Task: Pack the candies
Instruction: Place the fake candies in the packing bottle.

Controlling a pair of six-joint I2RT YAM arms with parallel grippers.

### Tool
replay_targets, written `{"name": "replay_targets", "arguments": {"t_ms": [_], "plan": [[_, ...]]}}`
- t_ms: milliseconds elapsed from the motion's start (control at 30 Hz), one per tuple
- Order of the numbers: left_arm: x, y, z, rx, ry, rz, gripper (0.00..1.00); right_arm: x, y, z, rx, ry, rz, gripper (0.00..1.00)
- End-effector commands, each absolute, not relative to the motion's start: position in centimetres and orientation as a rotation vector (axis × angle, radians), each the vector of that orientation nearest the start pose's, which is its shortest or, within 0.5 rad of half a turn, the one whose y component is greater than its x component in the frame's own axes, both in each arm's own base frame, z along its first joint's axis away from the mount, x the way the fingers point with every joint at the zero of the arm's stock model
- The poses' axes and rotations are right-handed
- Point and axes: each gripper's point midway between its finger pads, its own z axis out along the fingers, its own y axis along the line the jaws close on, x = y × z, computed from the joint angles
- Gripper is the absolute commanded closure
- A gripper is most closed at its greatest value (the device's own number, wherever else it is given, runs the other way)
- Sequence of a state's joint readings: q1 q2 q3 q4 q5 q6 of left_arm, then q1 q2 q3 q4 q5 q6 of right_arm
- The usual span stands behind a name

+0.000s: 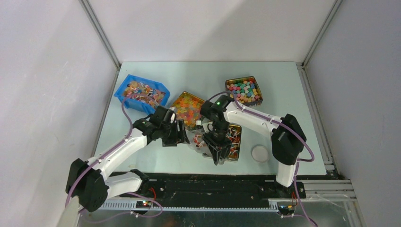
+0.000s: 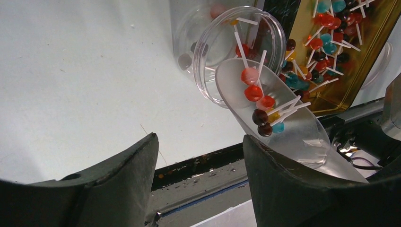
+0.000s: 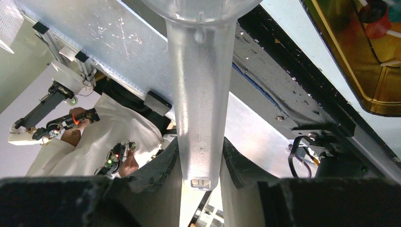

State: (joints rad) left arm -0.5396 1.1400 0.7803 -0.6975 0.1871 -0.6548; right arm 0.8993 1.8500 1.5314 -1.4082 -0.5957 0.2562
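Note:
The candies [image 2: 259,101] are small red, brown and blue heads on white sticks. A handful lies in a clear plastic scoop [image 2: 283,127] whose tip is at the mouth of a clear jar [image 2: 239,52] standing upright. More candies [image 2: 331,33] fill a gold tin [image 2: 338,101] to the right of it. My right gripper [image 3: 201,163] is shut on the scoop's handle [image 3: 201,94]; from above it [image 1: 217,153] is over the tin [image 1: 239,142]. Just left of the jar, my left gripper [image 2: 199,139] is open and holds nothing.
A blue bin [image 1: 142,93] of wrapped sweets stands at the back left. Behind the jar is a tin of orange gummies [image 1: 188,109], and a tin of coloured blocks [image 1: 244,90] stands at the back right. A round clear lid [image 1: 259,153] lies right of the gold tin.

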Motion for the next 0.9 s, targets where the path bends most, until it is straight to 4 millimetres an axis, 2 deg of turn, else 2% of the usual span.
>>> {"name": "replay_targets", "arguments": {"t_ms": [0,267,533,600,700,867], "plan": [[18.6,-18.1,9.9,-0.084,2.733,-0.637,0.27,8.7,28.5,15.3,-1.032,3.325,0.766,1.00],[19.4,-20.5,12.6,-0.116,2.613,-0.845,0.22,8.6,28.5,15.1,-1.043,3.326,0.748,1.00],[18.9,-19.9,10.3,-0.155,2.671,-0.793,0.28,8.7,28.7,15.4,-1.040,3.312,0.746,1.00],[18.7,-19.7,9.9,-0.149,2.688,-0.778,0.34,8.7,28.8,15.6,-1.039,3.306,0.744,1.00],[18.5,-19.6,9.5,-0.140,2.699,-0.763,0.39,8.7,28.8,15.8,-1.033,3.302,0.743,1.00],[18.6,-19.6,9.6,-0.145,2.693,-0.755,0.42,8.9,28.7,16.0,-1.020,3.297,0.729,1.00]]}}
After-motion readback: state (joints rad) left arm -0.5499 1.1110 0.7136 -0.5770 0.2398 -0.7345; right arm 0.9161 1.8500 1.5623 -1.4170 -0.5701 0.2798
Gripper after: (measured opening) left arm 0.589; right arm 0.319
